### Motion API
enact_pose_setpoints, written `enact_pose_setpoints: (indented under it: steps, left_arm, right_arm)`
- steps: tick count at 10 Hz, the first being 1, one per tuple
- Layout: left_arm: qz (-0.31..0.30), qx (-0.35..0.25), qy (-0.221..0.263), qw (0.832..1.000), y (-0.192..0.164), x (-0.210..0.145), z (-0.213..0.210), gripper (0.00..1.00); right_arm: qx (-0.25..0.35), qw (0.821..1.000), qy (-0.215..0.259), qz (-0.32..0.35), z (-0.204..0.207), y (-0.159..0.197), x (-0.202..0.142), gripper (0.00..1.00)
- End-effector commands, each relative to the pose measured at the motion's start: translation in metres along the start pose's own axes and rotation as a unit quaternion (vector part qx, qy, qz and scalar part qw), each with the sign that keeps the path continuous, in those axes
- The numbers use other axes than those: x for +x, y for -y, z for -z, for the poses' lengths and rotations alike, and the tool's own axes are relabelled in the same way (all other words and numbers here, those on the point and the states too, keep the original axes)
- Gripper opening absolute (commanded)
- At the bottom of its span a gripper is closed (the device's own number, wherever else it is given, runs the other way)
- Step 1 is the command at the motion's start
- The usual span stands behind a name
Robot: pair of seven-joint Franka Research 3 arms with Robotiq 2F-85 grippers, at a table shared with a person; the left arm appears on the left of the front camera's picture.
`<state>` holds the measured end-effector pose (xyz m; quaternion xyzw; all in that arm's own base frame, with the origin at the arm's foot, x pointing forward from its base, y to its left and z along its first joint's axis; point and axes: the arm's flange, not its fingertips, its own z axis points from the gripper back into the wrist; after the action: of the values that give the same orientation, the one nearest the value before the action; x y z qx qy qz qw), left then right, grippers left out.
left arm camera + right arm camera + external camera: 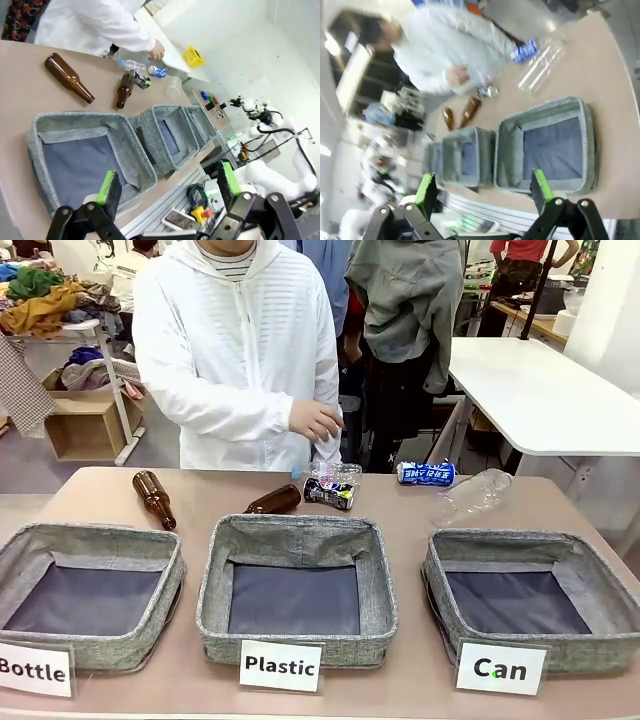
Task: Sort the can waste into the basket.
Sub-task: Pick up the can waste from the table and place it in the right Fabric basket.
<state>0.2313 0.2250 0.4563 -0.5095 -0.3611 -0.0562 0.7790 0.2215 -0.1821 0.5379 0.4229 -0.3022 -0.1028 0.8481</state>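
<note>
The blue-and-white can (425, 474) lies on its side at the table's far edge, right of centre. The crushed black can (329, 493) lies behind the middle basket. The grey basket (500, 539) with the "Can" card (500, 668) stands at the front right and holds nothing. My right gripper (484, 187) hangs open high short of this basket (507, 150), with the blue can (524, 51) and the crushed can (487, 91) far beyond it. My left gripper (167, 182) is open short of the "Bottle" basket; both cans (142, 80) (157, 71) lie far off.
The "Plastic" basket (295, 536) and the "Bottle" basket (90, 540) stand alongside. Two brown bottles (153, 498) (274, 501) and two clear plastic bottles (325, 472) (472, 495) lie near the cans. A person in white stands at the far side, one hand (315, 420) above the table edge.
</note>
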Motion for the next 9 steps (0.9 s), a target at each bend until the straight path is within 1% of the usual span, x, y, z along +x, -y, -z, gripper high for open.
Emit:
enact_pose_setpoints:
  steps: [1, 2, 3, 4, 5, 6, 7, 8, 9]
  left_arm:
    - [0.010, -0.001, 0.002, 1.000, 0.002, 0.003, -0.001, 1.00]
    - [0.010, -0.001, 0.002, 1.000, 0.002, 0.003, -0.001, 1.00]
    - [0.010, -0.001, 0.002, 1.000, 0.002, 0.003, -0.001, 1.00]
    - [0.010, -0.001, 0.002, 1.000, 0.002, 0.003, -0.001, 1.00]
    - [0.010, -0.001, 0.002, 1.000, 0.002, 0.003, -0.001, 1.00]
    - [0.010, -0.001, 0.002, 1.000, 0.002, 0.003, -0.001, 1.00]
    - [0.010, -0.001, 0.002, 1.000, 0.002, 0.003, -0.001, 1.00]
    - [0.010, -0.001, 0.002, 1.000, 0.002, 0.003, -0.001, 1.00]
    - [0.010, -0.001, 0.002, 1.000, 0.002, 0.003, -0.001, 1.00]
  right_arm:
    - [-0.115, 0.983, -0.102, -0.105, 0.093, -0.076, 0.048, 1.00]
    - [-0.155, 0.970, -0.140, -0.127, 0.147, -0.100, 0.062, 1.00]
    - [-0.191, 0.953, -0.172, -0.161, 0.199, -0.117, 0.071, 1.00]
    - [-0.210, 0.934, -0.214, -0.193, 0.254, -0.133, 0.069, 1.00]
    - [-0.214, 0.917, -0.244, -0.230, 0.297, -0.146, 0.060, 1.00]
    - [-0.203, 0.907, -0.258, -0.263, 0.333, -0.158, 0.054, 1.00]
    - [-0.214, 0.898, -0.265, -0.278, 0.362, -0.160, 0.051, 1.00]
    - [-0.224, 0.895, -0.261, -0.285, 0.387, -0.156, 0.047, 1.00]
    - [-0.217, 0.905, -0.237, -0.280, 0.391, -0.152, 0.041, 1.00]
